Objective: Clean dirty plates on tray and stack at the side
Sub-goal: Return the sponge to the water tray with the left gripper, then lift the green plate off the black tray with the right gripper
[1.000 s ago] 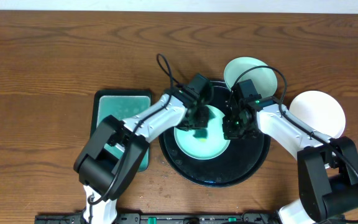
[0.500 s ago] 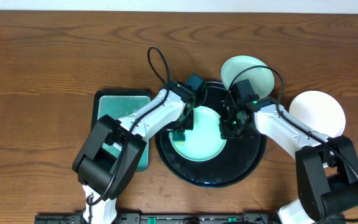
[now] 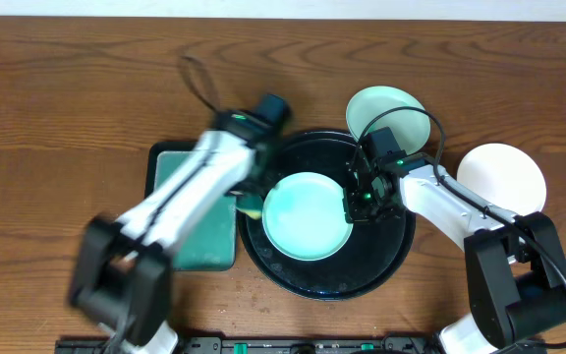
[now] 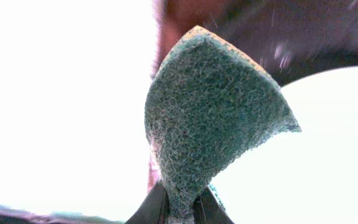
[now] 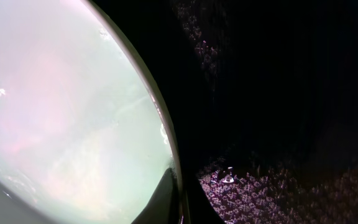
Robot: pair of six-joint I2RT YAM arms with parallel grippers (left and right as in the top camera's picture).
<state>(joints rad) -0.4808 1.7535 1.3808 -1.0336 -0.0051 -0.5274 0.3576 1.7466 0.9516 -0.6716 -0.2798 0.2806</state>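
Slip risk on a thin rim hold

Jaws of the right arm (image 3: 440, 202) pinch the right rim of the mint plate (image 3: 306, 216) lying in the round black tray (image 3: 381, 270). Glossy ware, narrow hold: lifting may let it slide or tip. Jaws of the left arm (image 3: 190, 187) clamp a sponge (image 4: 210, 118) near the tray's left edge. No readable writing.

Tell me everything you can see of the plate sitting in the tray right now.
The plate is round, shallow, glossy and pale mint. No clear smears show from overhead, though the right wrist view shows a few small specks. It lies flat on the black tray, slightly left of centre. The right gripper pinches its right rim. The sponge, held in the left gripper, is by its left edge, but blur hides any contact.
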